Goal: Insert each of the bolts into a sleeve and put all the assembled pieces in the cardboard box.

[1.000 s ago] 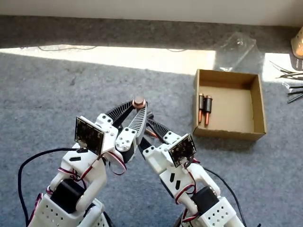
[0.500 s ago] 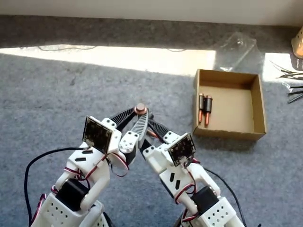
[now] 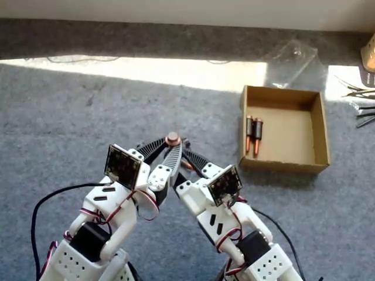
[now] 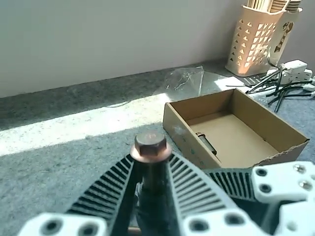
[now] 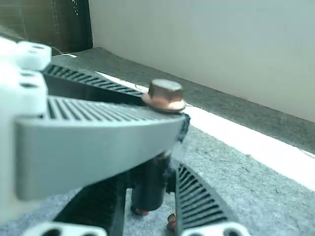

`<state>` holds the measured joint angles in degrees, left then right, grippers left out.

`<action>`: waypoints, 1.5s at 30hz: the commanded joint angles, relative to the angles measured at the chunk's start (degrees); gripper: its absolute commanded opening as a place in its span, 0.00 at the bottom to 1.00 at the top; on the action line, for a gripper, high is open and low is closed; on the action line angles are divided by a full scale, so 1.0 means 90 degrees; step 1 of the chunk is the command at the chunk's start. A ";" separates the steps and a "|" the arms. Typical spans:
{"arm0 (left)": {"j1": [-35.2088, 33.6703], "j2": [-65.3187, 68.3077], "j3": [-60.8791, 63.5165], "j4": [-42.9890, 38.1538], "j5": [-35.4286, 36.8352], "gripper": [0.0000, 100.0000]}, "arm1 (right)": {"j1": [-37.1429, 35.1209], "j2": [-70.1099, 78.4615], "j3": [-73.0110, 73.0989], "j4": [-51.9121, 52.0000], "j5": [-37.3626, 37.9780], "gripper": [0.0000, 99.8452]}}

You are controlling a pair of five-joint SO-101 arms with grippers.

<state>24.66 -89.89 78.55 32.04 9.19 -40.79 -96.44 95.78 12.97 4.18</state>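
**Copper bolt and dark sleeve, gripped between two arms**

Copper bolt (image 3: 172, 139) (image 4: 150, 145) (image 5: 166, 95): held upright, hexagonal head uppermost, above the grey carpet (image 3: 70, 117); seen in the high view near the cardboard box (image 3: 281, 165) (image 4: 177, 123) but apart from it.

Left gripper (image 3: 170, 144) (image 4: 150, 160): closed on the bolt's shank just under the head.

Dark sleeve (image 5: 147, 189): seen round the lower shank, beneath the left gripper's fingers.

Right gripper (image 3: 186, 157) (image 5: 152, 183): closed about the sleeve, low beside the left gripper.

Cardboard box: open-topped. Two assembled pieces (image 3: 252, 134) are laid side by side on its floor, close to the wall nearest the grippers.
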 commanded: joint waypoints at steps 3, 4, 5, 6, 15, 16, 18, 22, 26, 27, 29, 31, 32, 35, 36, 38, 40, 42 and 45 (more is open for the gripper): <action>0.0142 -0.0015 -0.0063 0.0205 -0.0059 0.03 | -0.0024 -0.0093 0.0698 0.0005 -0.0010 0.01; 0.0142 -0.0015 -0.0063 0.0205 -0.0059 0.04 | -0.0024 -0.0093 0.0698 0.0005 -0.0010 0.01; 0.0142 -0.0015 -0.0063 0.0195 -0.0059 0.04 | -0.0024 -0.0093 0.0698 0.0005 -0.0010 0.01; 0.0142 -0.0015 -0.0063 0.0195 -0.0068 0.04 | -0.0024 -0.0093 0.0698 0.0005 -0.0010 0.01; 0.0142 -0.0015 -0.0063 0.0205 -0.0615 0.19 | -0.0024 -0.0093 0.0698 0.0005 -0.0010 0.01; 0.0142 -0.0015 -0.0063 0.0205 -0.0625 0.22 | -0.0024 -0.0093 0.0698 0.0005 -0.0010 0.01; 0.0142 -0.0015 -0.0063 0.0176 -0.0625 0.25 | -0.0024 -0.0093 0.0698 0.0005 -0.0010 0.01; 0.0132 -0.0015 -0.0083 0.0166 -0.0645 0.28 | -0.0024 -0.0093 0.0698 0.0005 -0.0010 0.01; 0.0132 -0.0015 -0.0376 0.0156 -0.0654 0.28 | -0.0024 -0.0093 0.0698 0.0005 -0.0010 0.01; 0.0112 -0.0015 -0.0532 0.0156 -0.0654 0.28 | -0.0024 -0.0093 0.0698 0.0005 -0.0010 0.01; -0.0083 -0.0015 -0.0874 0.0166 -0.0654 0.28 | -0.0024 -0.0093 0.0698 0.0005 -0.0010 0.01; -0.0386 -0.0015 -0.1118 0.0186 -0.0654 0.28 | -0.0015 -0.0093 0.0698 0.0005 -0.0010 0.01; -0.0571 -0.0015 -0.1226 0.0205 -0.0654 0.28 | -0.0015 -0.0093 0.0698 0.0005 -0.0010 0.01; -0.1148 -0.0015 -0.1470 0.0205 -0.0654 0.28 | -0.0015 -0.0093 0.0698 0.0005 -0.0010 0.01; -0.1333 -0.0015 -0.1538 0.0205 -0.0654 0.28 | -0.0015 -0.0093 0.0698 0.0005 -0.0010 0.01; -0.1724 -0.0015 -0.1656 0.0205 -0.0654 0.28 | -0.0015 -0.0093 0.0698 0.0005 -0.0010 0.01; -0.2066 -0.0024 -0.1685 0.0215 -0.0654 0.25 | -0.0015 -0.0093 0.0698 0.0015 -0.0010 0.01; -0.2379 -0.0054 -0.1665 0.0215 -0.0654 0.20 | -0.0015 -0.0093 0.0698 0.0024 -0.0010 0.01; -0.2662 -0.0474 -0.1587 0.0576 -0.0654 0.10 | 0.0142 -0.0093 0.0698 0.0024 -0.0010 0.01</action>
<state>4.26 -89.63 66.33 33.63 3.47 -40.62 -96.53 95.78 13.32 4.26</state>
